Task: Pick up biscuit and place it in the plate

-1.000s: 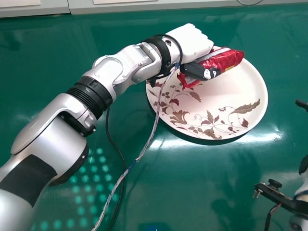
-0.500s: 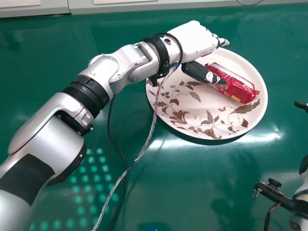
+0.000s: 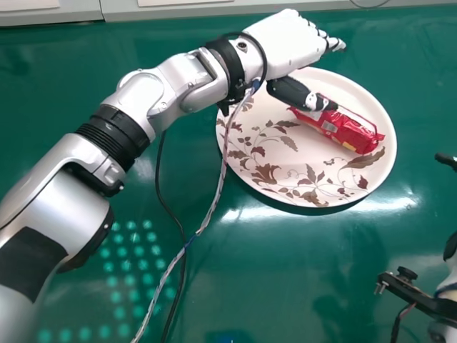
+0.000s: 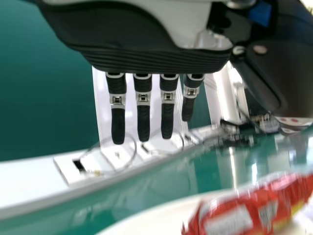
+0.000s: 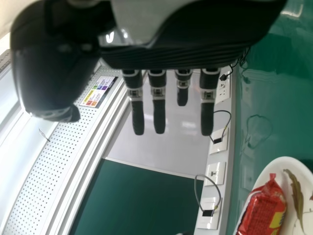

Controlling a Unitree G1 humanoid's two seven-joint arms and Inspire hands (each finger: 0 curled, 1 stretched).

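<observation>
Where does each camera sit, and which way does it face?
Head view: on the head, facing forward and down at the plate; left arm and left hand show, plus part of the right arm.
Left wrist view: at that wrist, facing out past its fingers toward the socket strip.
Right wrist view: likewise, past the right hand.
All three share the plate and red biscuit packet.

The left hand [image 3: 284, 41] hangs, fingers [image 4: 143, 120] straight — a red packet [image 4: 259, 208] lies on the plate [image 4: 156, 219].
</observation>
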